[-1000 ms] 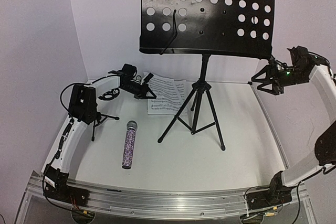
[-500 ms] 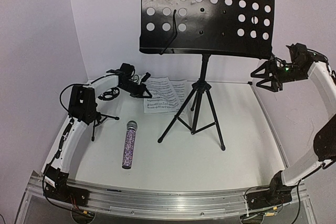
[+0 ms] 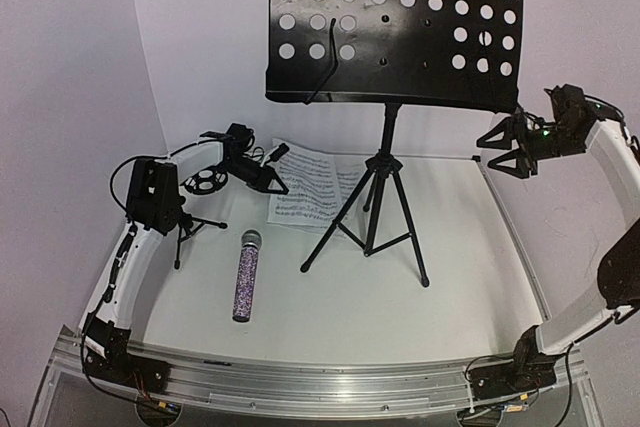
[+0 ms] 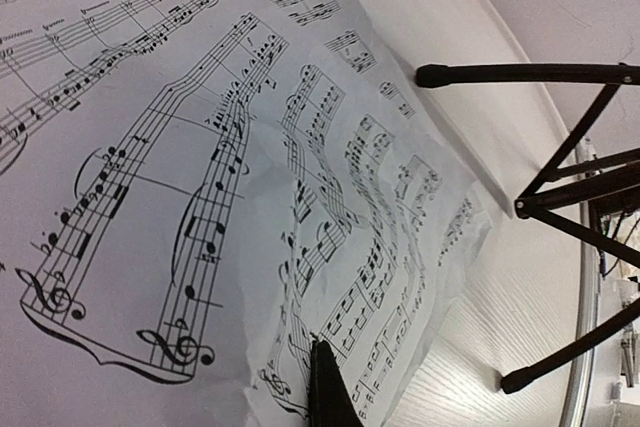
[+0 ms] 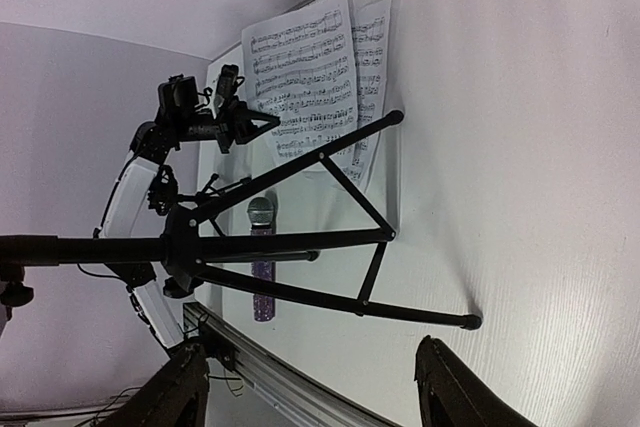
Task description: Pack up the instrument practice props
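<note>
White sheet-music pages (image 3: 312, 190), creased, carry black notation.

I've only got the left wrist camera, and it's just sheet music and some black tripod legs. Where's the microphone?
Observer: The microphone lies flat on the table, nearer the arm bases than the sheet music and left of the music stand.
Operator: What's the right arm doing?
Observer: The right gripper hangs open in the air by the right edge of the stand's perforated desk, holding nothing.
Operator: And the small mic stand?
Observer: The small mic stand stands at the table's left side, farther left than the microphone.
</note>
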Motion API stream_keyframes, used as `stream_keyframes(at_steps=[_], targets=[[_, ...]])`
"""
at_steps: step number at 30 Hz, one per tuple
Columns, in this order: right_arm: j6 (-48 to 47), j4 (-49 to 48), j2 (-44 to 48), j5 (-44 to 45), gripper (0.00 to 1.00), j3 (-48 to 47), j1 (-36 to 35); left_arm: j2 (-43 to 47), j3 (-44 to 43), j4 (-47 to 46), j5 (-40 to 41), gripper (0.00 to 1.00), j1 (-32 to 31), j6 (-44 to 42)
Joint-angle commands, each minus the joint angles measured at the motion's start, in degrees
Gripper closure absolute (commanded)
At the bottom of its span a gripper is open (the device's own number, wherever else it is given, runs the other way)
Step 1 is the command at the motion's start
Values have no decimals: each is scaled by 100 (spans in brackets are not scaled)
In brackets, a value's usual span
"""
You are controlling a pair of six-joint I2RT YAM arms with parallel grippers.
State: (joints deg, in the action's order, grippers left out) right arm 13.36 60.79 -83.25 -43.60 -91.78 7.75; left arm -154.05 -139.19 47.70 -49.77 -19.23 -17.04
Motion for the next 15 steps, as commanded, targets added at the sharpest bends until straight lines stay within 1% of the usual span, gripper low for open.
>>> stream_keyframes(at_steps=[1, 4, 6, 10, 14, 15], targets=[[177, -170, 297, 19, 32, 117, 13, 661, 10, 65, -866, 100, 56, -235], [299, -216, 400, 99, 32, 185, -48, 734, -33, 73, -1203, 100, 84, -205], [406, -243, 449, 168, 32, 235, -123, 703, -82, 122, -1279, 100, 83, -180], [575, -310, 523, 416, 31, 296, -377, 497, -198, 829, -1321, 100, 117, -681], [768, -392, 542, 751, 31, 328, -720, 261, -279, 1239, -847, 100, 125, -1129], [800, -423, 531, 838, 31, 330, -942, 186, -316, 1241, -665, 100, 128, -1177]])
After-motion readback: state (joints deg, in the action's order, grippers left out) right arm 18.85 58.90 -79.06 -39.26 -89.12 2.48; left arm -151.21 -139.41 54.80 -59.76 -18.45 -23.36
